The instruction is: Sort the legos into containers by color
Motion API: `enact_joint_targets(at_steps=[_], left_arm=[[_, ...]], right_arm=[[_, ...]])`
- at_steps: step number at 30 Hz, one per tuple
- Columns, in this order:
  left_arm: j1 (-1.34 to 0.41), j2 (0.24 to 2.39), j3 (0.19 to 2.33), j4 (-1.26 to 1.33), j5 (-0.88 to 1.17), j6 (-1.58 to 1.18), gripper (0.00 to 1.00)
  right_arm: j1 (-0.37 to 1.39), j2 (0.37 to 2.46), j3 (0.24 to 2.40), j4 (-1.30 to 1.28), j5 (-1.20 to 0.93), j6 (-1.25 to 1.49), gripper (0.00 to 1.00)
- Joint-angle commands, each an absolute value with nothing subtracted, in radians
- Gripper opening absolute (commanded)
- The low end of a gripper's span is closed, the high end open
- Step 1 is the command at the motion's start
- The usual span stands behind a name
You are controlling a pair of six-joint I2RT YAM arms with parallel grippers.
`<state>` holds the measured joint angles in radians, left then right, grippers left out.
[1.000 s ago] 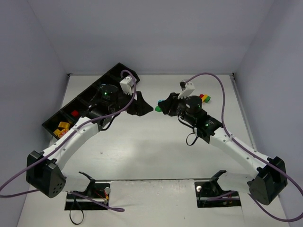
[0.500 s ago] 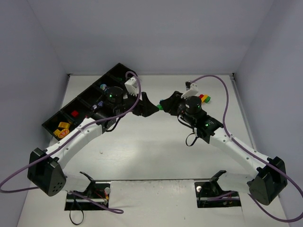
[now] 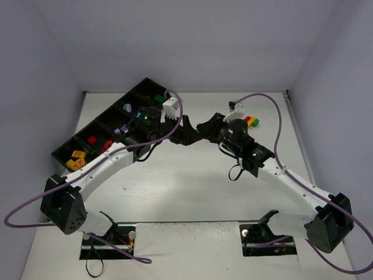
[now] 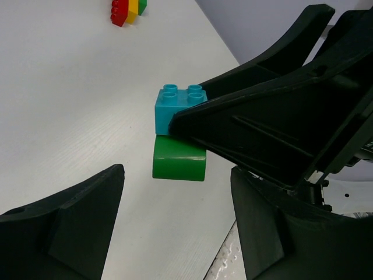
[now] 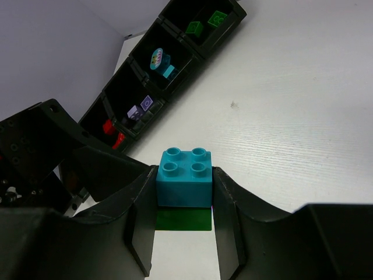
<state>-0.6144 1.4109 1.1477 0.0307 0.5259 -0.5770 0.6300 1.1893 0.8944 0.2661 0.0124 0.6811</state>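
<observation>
My right gripper [image 5: 183,188] is shut on a teal brick [image 5: 183,175] with a green brick [image 5: 183,220] stuck under it, held above the table. In the left wrist view the teal brick [image 4: 175,108] sits on the green brick [image 4: 179,166], pinched by the right gripper's fingers [image 4: 262,122]. My left gripper [image 4: 178,198] is open, with one finger on each side just below the green brick and not touching it. In the top view the two grippers meet nose to nose, left gripper [image 3: 189,131] and right gripper [image 3: 204,126]. The black tray [image 3: 58,153] lies at the far left.
The tray compartments hold green [image 3: 158,98], teal [image 3: 127,107], lilac [image 3: 119,131], red [image 3: 92,140] and yellow-orange bricks [image 3: 76,157]. A stuck red-yellow-green group [image 3: 252,121] lies on the table behind the right gripper. It also shows in the left wrist view [image 4: 128,9].
My left arm has moved a little to the right, bringing its open gripper closer to the right gripper. The right gripper has shifted slightly, still holding the teal and green bricks.
</observation>
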Motion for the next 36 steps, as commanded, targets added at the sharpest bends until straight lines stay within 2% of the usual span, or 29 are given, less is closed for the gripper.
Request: enact_joint_targets(at_steps=[1, 16, 36], left_arm=[[-0.623, 1.393, 1.209, 0.140, 0.523, -0.598, 0.68], [-0.634, 1.410, 1.189, 0.202, 0.459, -0.617, 0.66], [-0.681, 1.393, 1.135, 0.351, 0.336, -0.647, 0.63]], right_arm=[[0.635, 1.160, 0.897, 0.356, 0.035, 0.696, 0.00], [0.635, 1.155, 0.862, 0.396, 0.009, 0.764, 0.00], [0.635, 1.126, 0.758, 0.476, 0.046, 1.152, 0.00]])
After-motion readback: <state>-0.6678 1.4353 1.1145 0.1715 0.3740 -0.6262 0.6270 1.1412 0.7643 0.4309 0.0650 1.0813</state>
